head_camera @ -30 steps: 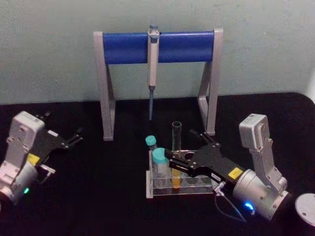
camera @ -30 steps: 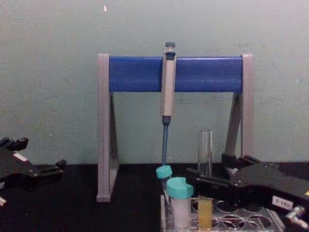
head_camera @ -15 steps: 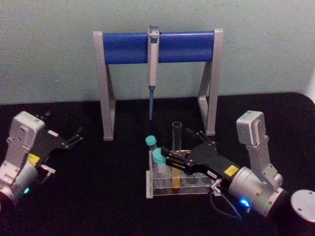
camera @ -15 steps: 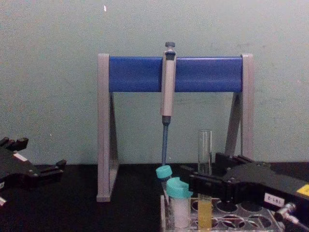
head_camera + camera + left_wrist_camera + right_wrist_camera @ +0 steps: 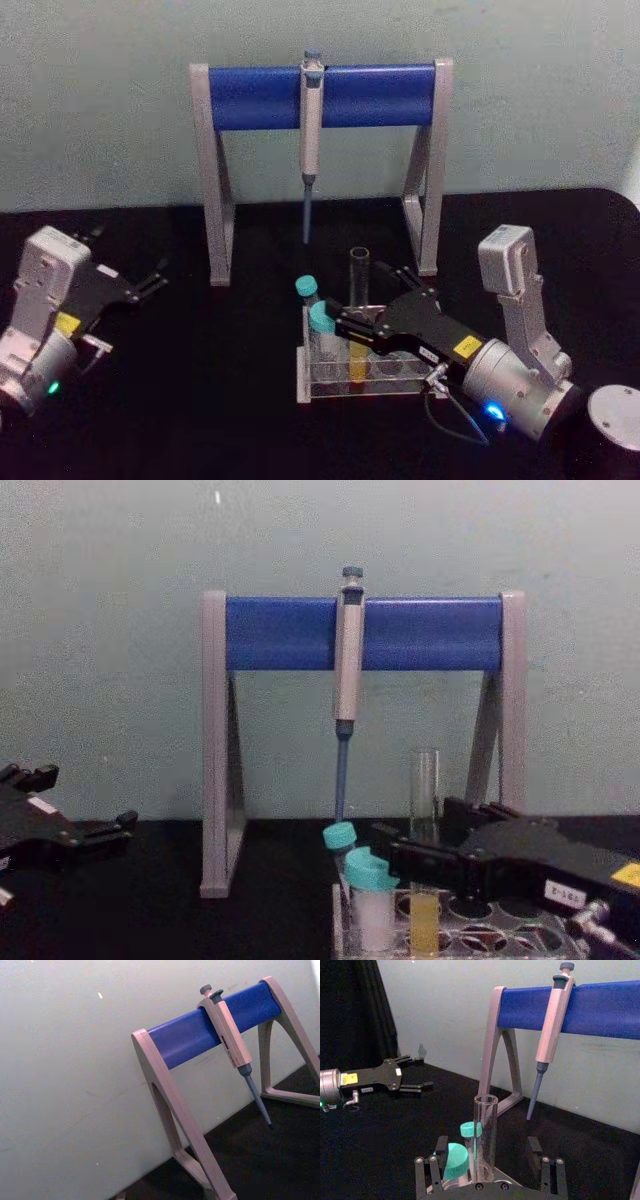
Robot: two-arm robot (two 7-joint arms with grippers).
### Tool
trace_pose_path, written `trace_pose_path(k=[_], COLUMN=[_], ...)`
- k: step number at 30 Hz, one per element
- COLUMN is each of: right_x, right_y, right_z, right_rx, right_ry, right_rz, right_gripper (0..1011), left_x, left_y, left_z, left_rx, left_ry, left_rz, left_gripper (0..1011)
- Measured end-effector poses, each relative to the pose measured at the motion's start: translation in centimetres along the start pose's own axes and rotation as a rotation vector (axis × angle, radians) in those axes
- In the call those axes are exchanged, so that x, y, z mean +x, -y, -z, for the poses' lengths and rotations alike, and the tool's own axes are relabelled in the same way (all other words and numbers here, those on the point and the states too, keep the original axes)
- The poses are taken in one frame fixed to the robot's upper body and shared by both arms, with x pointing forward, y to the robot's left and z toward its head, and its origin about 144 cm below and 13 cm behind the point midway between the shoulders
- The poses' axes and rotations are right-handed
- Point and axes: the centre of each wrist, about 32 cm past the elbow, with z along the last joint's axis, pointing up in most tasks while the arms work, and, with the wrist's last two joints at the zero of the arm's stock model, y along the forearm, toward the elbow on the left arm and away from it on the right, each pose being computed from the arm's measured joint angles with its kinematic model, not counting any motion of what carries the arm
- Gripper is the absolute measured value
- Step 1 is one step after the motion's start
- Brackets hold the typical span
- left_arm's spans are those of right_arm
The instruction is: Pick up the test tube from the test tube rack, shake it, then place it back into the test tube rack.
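The right gripper (image 5: 362, 295), unclenched, straddles the test tube (image 5: 358, 265) in the test tube rack (image 5: 330, 390) beneath; left gripper (image 5: 155, 277) sits spread, well apart.

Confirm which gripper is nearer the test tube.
Right. The right gripper straddles the test tube in the test tube rack, a finger on either side, not closed on it. The left gripper sits far off to the robot's left, open.

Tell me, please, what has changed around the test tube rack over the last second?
The right gripper slid slightly leftward, its open fingers either side of the test tube, not closed on it. The tube still stands in the test tube rack; the left gripper stays parked at left.
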Motion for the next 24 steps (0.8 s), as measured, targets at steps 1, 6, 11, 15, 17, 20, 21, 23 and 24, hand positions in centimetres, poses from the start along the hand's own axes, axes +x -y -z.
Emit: trace_pose_path(k=[1,6,11,15,17,20,21,23,24], right_x=[0.00,-0.02,-0.04,-0.05,-0.05,-0.06,-0.06,-0.06,-0.06], right_y=[0.00,0.02,0.03,0.04,0.04,0.05,0.05,0.05,0.06], right_z=[0.00,-0.03,-0.03,-0.02,-0.02,-0.02,-0.02,-0.02,-0.03], right_rx=[0.000,0.000,0.000,0.000,0.000,0.000,0.000,0.000,0.001], right_ry=[0.000,0.001,0.001,0.001,0.001,0.002,0.002,0.002,0.002], right_rz=[0.000,0.000,0.001,0.001,0.001,0.001,0.001,0.002,0.002], right_gripper=[1000,965,850,731,683,563,544,479,443], left_x=[0.00,0.00,0.00,0.00,0.00,0.00,0.00,0.00,0.00], left_y=[0.00,0.00,0.00,0.00,0.00,0.00,0.00,0.00,0.00], left_z=[0.00,0.00,0.00,0.00,0.00,0.00,0.00,0.00,0.00], left_rx=[0.000,0.000,0.000,0.000,0.000,0.000,0.000,0.000,0.000], left_ry=[0.000,0.000,0.000,0.000,0.000,0.000,0.000,0.000,0.000], left_rz=[0.000,0.000,0.000,0.000,0.000,0.000,0.000,0.000,0.000], left_gripper=[1001,1001,1001,1001,1001,1001,1001,1001,1001])
